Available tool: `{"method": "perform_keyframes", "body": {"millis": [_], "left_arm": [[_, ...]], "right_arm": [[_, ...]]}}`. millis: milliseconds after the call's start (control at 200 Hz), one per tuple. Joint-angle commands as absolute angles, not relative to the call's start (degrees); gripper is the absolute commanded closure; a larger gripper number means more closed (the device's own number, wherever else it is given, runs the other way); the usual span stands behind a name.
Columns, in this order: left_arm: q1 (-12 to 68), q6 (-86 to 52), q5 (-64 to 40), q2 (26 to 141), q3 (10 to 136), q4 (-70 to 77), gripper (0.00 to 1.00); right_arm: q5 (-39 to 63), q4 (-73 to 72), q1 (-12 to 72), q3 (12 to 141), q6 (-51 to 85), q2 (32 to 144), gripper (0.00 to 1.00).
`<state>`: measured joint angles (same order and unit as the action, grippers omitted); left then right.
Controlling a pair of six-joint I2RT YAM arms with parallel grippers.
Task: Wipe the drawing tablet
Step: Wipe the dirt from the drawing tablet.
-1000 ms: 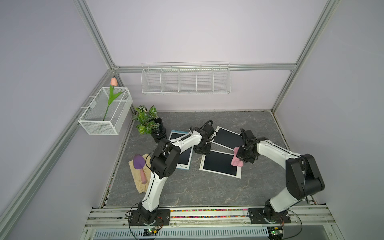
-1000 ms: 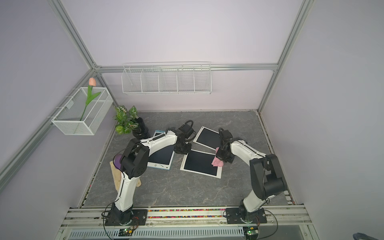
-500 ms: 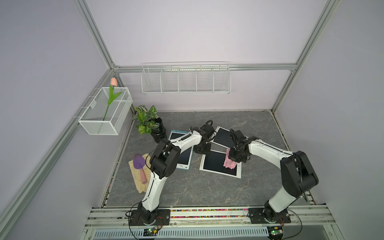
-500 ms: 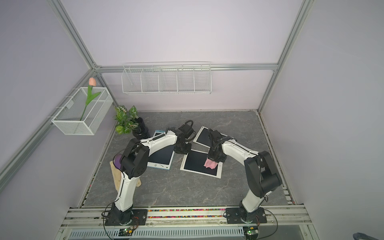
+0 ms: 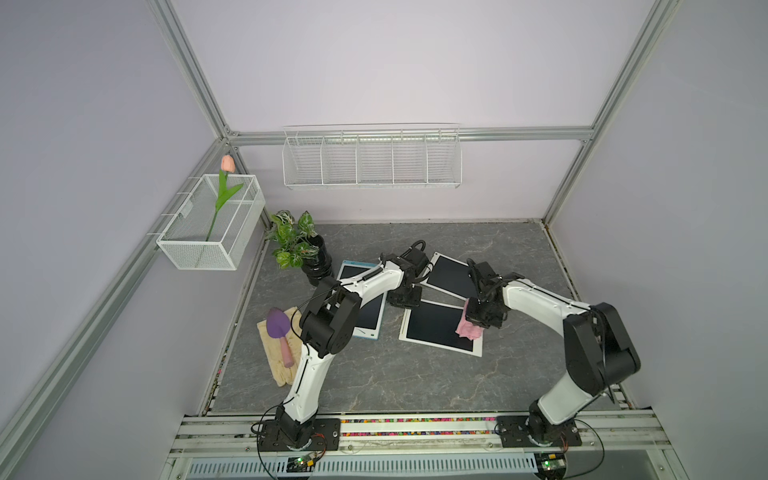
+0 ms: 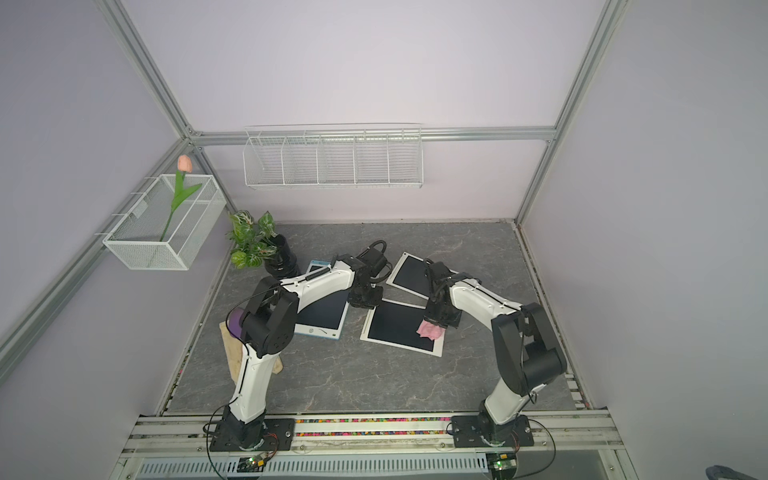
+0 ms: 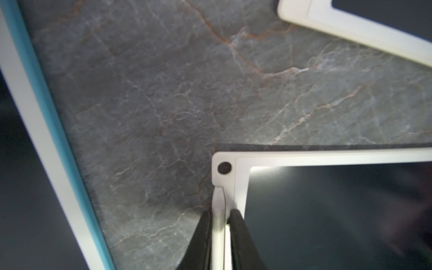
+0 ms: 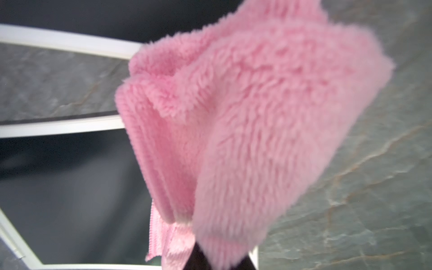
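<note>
The right gripper (image 5: 478,320) is clenched on a fluffy pink cloth (image 8: 245,117), which bunches out of the closed jaws and hides the fingertips in the right wrist view. In both top views the cloth (image 6: 430,330) hangs at the right end of the drawing tablet (image 5: 436,328), over its dark screen and white frame. Whether it presses on the glass cannot be told. The left gripper (image 7: 219,212) is nearly closed, its two black fingers (image 7: 238,233) pinching a thin white bar (image 7: 218,205) that runs along the tablet's side edge, just below a corner with a small dark dot. In a top view this gripper (image 6: 365,298) sits at the tablet's far left corner. The tablet lies flat on the grey marbled table (image 5: 374,374), between a blue-edged tablet (image 5: 372,318) and a second white tablet (image 5: 451,276) behind it.
</note>
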<state>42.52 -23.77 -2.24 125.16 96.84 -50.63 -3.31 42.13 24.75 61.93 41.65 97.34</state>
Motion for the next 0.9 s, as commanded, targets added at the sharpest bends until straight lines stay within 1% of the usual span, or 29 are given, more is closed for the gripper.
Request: {"method": "perform_keyframes", "body": {"millis": [0, 215, 285, 350, 475, 540, 625, 780, 895], "left_arm": [[43.2, -24.2, -2.7, 129.6, 93.8, -53.3, 0.82], [43.1, -24.3, -3.2, 129.7, 93.8, -53.0, 0.82], [43.1, -24.3, -3.4, 129.8, 94.0, -53.0, 0.82], [43.1, -24.3, -3.5, 130.0, 94.3, -53.1, 0.82], [43.1, -24.1, -3.5, 130.4, 95.2, -53.5, 0.82], [43.0, -23.9, -3.4, 130.6, 95.4, -53.7, 0.82], [43.0, -23.9, -3.3, 130.7, 95.4, -53.8, 0.82], [42.8, -24.0, -3.3, 130.6, 94.8, -53.4, 0.82], [42.8, -23.9, -3.4, 130.8, 94.7, -53.3, 0.82]], "right_arm": [[-2.7, 43.8, 25.3, 64.4, 43.1, 100.2, 0.93], [-3.7, 44.4, 16.0, 54.7, 38.2, 93.2, 0.93], [-4.8, 45.1, 16.1, 54.2, 37.1, 91.8, 0.93], [-4.8, 44.9, 17.9, 55.1, 37.6, 92.2, 0.93], [-4.3, 44.3, 22.9, 60.4, 40.4, 97.1, 0.93], [-3.9, 44.6, 23.9, 62.6, 41.0, 99.6, 0.93], [-4.4, 44.7, 22.0, 62.1, 40.9, 99.5, 0.93], [-5.1, 45.6, 14.9, 57.4, 36.7, 95.9, 0.93], [-5.6, 46.0, 14.5, 56.6, 35.1, 95.0, 0.93]]}}
